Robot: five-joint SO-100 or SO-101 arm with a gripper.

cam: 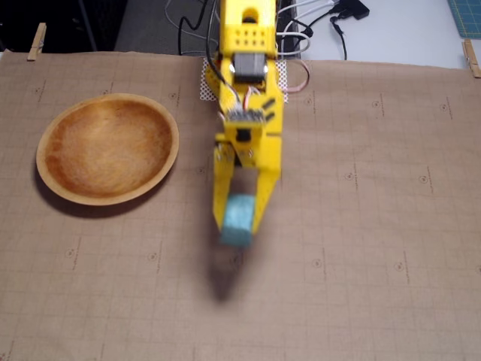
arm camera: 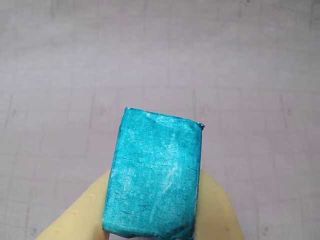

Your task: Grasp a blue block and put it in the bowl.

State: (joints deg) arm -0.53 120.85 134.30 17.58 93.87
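I see my gripper (cam: 240, 222) w/ jaws clamped on the blue block (cam: 239, 219), lifted above the mat (cam: 376, 263) (shadow below); bowl (cam: 52, 177) well apart at left in fixed view.

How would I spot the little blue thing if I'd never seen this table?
In the fixed view, find the yellow arm at the middle of the brown mat. The blue block sits between its fingers, right of the wooden bowl; it's the only teal thing over the brown mat.

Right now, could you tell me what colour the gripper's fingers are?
Yellow fingers, clearest in the fixed view.
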